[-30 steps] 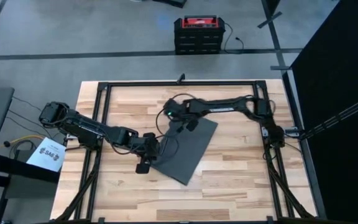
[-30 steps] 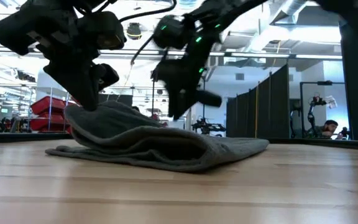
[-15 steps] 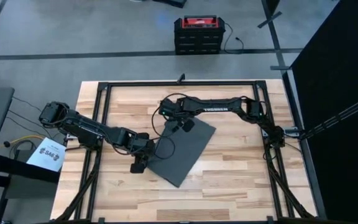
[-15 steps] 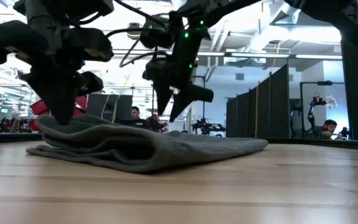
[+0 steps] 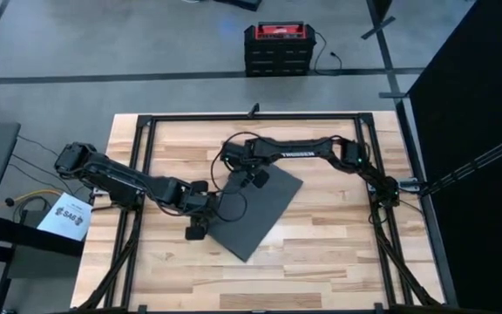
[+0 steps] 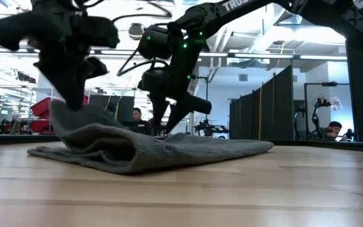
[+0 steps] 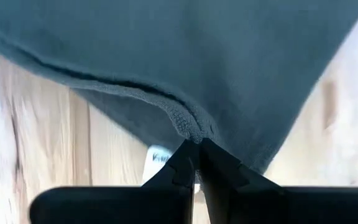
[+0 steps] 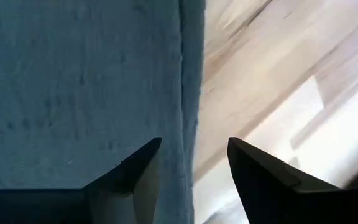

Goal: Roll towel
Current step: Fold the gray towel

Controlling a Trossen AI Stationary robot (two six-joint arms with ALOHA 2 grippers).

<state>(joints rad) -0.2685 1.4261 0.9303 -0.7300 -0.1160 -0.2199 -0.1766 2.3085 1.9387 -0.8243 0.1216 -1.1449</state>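
High view, left hand (image 5: 209, 212) pinching towel (image 5: 255, 212) corner

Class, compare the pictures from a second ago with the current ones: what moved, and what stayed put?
The plain dark grey soft cloth towel slid toward the table's left. The left gripper, pinching its edge throughout, now lifts that edge higher. The right gripper shifted left too, open at the towel's far edge. The far corner stayed flat on the wooden table.
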